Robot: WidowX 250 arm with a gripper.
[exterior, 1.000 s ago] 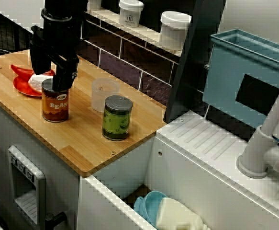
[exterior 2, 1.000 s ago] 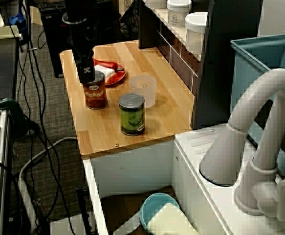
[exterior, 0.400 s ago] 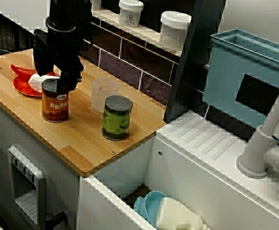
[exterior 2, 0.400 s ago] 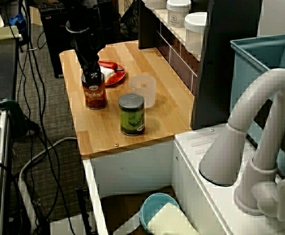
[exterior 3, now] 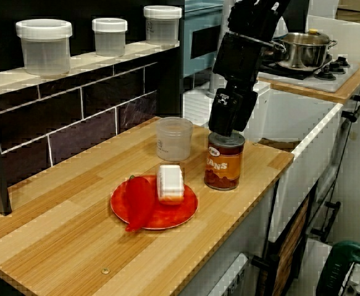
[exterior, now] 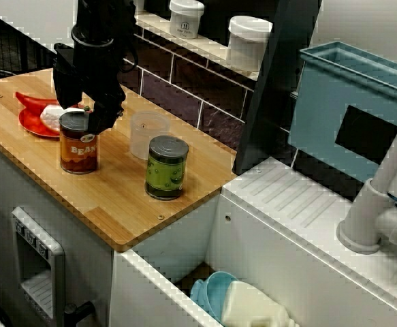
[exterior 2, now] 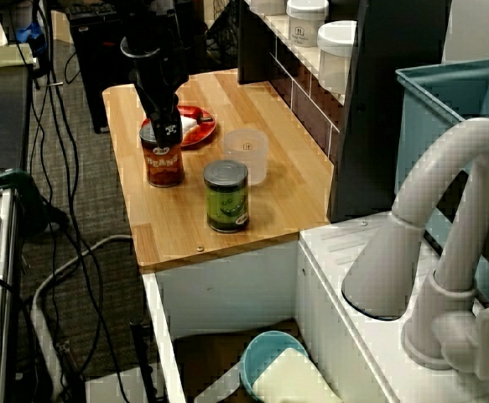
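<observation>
Here the jaws hang spread just over the lid of the red bean can [exterior: 78,148], which stands upright at the frame's left on the wooden bench [exterior: 120,204], between the red plate [exterior: 29,122] and the clear plastic cup [exterior: 147,136].

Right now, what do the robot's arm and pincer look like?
The arm is black and chunky, built of boxy pieces, with a thin grey ring round its wrist. The pincer is black too, with small white markings on one side.
</observation>
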